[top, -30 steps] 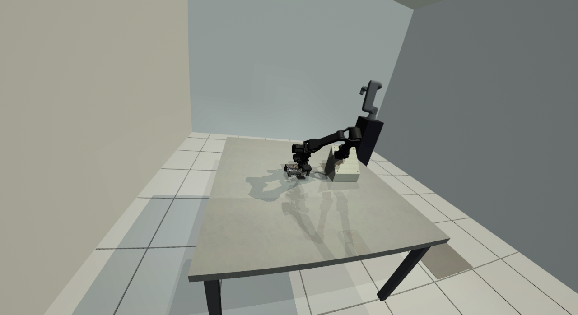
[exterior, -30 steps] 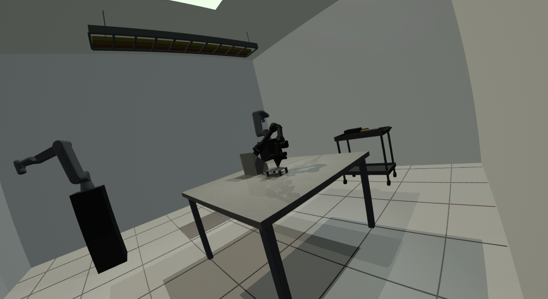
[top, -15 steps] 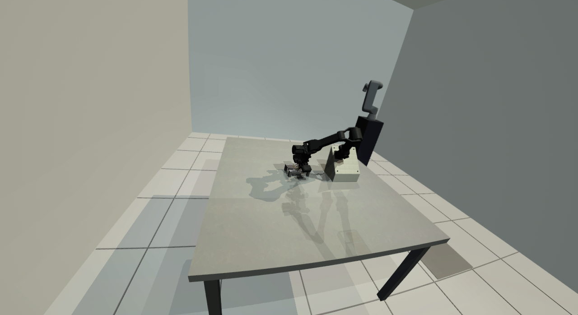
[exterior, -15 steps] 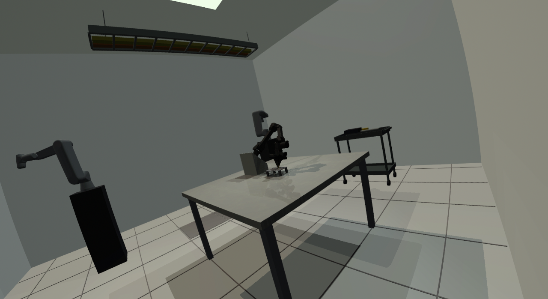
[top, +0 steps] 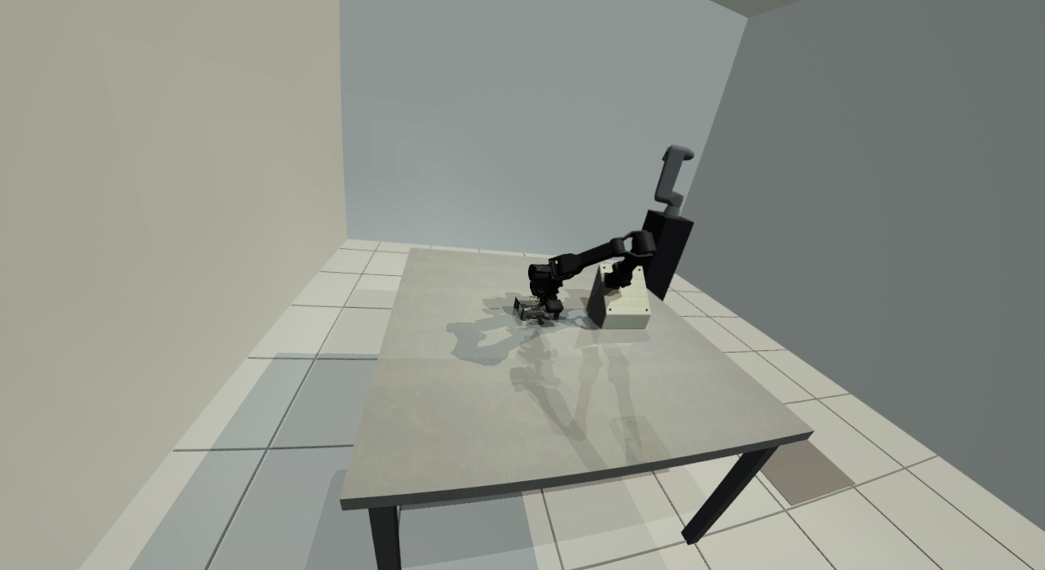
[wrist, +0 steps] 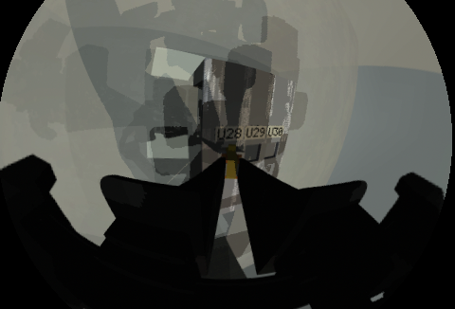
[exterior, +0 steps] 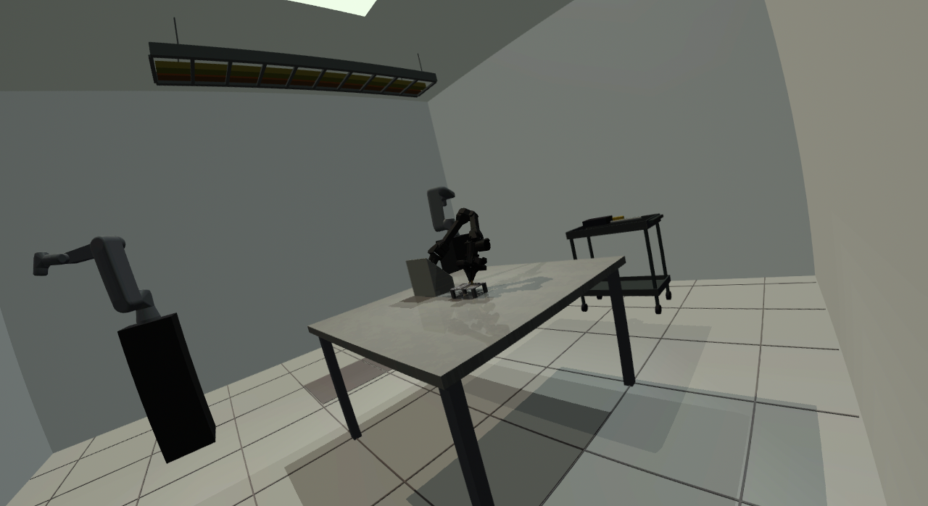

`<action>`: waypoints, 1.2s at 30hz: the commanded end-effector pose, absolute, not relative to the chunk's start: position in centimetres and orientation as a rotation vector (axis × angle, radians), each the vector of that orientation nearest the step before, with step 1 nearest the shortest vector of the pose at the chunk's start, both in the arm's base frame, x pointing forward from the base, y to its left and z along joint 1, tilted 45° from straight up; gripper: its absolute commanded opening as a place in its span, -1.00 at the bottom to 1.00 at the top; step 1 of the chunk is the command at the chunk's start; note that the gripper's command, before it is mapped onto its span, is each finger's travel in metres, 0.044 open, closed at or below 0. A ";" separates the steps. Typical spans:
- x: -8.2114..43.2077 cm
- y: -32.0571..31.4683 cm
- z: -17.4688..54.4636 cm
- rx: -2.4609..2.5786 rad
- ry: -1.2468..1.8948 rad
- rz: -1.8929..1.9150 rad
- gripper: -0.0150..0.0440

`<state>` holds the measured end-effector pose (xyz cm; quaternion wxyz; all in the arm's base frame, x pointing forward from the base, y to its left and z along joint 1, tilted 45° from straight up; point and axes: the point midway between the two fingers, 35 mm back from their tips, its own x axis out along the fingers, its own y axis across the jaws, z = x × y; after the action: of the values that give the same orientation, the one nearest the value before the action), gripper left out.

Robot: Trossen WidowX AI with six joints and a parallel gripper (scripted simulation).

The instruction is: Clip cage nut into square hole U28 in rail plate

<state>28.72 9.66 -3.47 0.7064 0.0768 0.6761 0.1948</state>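
My gripper (wrist: 230, 163) (top: 541, 304) (exterior: 471, 280) is shut on the small brass-coloured cage nut (wrist: 230, 169), pinched between the two black fingertips. It hangs just over the dark rail plate (wrist: 256, 96) (top: 522, 309) (exterior: 465, 292), which stands on short legs on the table. In the wrist view the labels U28 (wrist: 229, 134), U29 and U30 run in a row on the plate, and the nut sits just below the U28 label. The square holes by U29 and U30 show dark; the U28 hole is hidden behind the nut and fingertips.
A pale block (top: 626, 308) (exterior: 428, 277) that carries the arm's base stands on the table (top: 555, 420) right of the rail plate. A black pedestal with a grey arm (top: 669, 223) stands behind the table. A black cart (exterior: 619, 256) stands on the floor beyond it.
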 end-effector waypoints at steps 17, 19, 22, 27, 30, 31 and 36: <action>28.7 9.8 -3.4 0.154 1.502 0.408 -0.41; 28.7 9.8 -3.4 0.152 1.502 0.406 -0.41; 28.7 9.9 -3.4 0.147 1.502 0.401 -0.41; 28.7 9.9 -3.3 0.143 1.502 0.396 -0.41; 28.7 10.0 -3.3 0.141 1.502 0.394 -0.41; 28.7 10.0 -3.3 0.140 1.502 0.393 -0.41; 28.7 10.1 -3.3 0.135 1.502 0.387 -0.41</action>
<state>28.68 10.09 -3.28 0.7110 0.0624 0.6771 0.1794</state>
